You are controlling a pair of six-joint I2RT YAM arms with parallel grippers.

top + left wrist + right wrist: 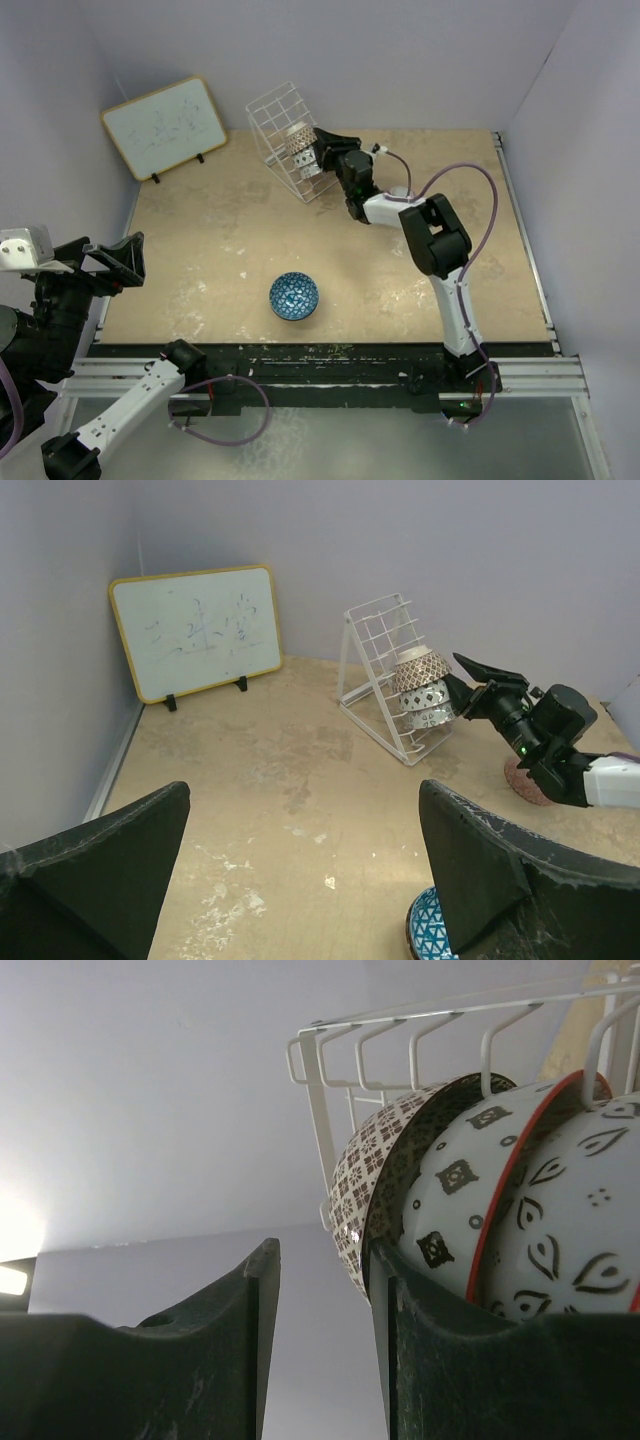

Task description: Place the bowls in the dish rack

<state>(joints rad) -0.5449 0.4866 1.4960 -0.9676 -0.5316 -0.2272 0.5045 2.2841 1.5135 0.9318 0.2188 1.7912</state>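
The white wire dish rack (279,125) stands at the back of the table, and also shows in the left wrist view (372,650). Three bowls lean in it: a brown-patterned bowl (372,1170), a white bowl with black motifs (455,1195) and a red-rimmed bowl (570,1230). My right gripper (326,148) is open and empty right at the stack; its right finger (440,1360) lies against the brown bowl's rim. A blue triangle-patterned bowl (294,296) sits upright mid-table near the front. My left gripper (112,262) is open and empty, off the table's left edge.
A wood-framed whiteboard (163,127) stands at the back left. A reddish round thing (523,778) lies on the table, partly hidden behind my right arm (545,730). Walls close the table on three sides.
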